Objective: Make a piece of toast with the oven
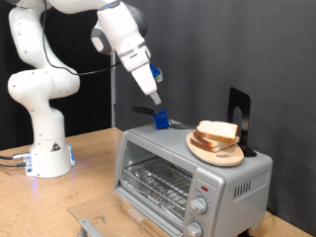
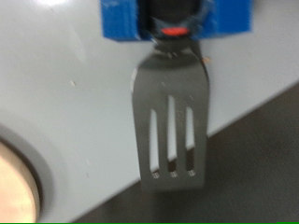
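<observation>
Your gripper is open above a blue-handled spatula on the oven, toast on a plate toward the exterior view's right.

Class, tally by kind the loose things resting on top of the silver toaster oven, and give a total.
Pale bread slices: 2
Round wooden plate: 1
Black slotted spatula with blue handle block: 1
Black upright stand: 1
Total: 5, all on the silver toaster oven.
</observation>
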Controlling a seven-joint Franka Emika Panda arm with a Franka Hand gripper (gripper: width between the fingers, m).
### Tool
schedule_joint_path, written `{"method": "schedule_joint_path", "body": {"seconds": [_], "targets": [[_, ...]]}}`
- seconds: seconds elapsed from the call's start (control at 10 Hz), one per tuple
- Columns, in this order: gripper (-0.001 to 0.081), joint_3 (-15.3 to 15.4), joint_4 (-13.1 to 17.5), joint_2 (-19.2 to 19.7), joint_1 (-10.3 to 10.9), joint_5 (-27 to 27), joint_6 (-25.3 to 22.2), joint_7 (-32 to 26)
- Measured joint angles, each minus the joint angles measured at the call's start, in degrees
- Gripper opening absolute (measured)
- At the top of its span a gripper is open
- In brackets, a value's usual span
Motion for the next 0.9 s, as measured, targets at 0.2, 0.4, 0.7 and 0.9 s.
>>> {"method": "schedule_joint_path", "body": {"seconds": [0.2, 0.4, 0.7, 0.9], "targets": [[0.0808, 0.0, 0.45, 2.05, -0.65, -0.83, -0.69, -0.04], [0.0808, 0.09, 0.51, 3.35, -0.42, -0.66, -1.17, -0.34], [0.0808, 1.16, -0.36, 4.04, 1.39, 0.58, -0.89, -0.63], [0.0808, 2.36, -1.1, 4.19, 1.62, 0.84, 0.75, -0.29]]}}
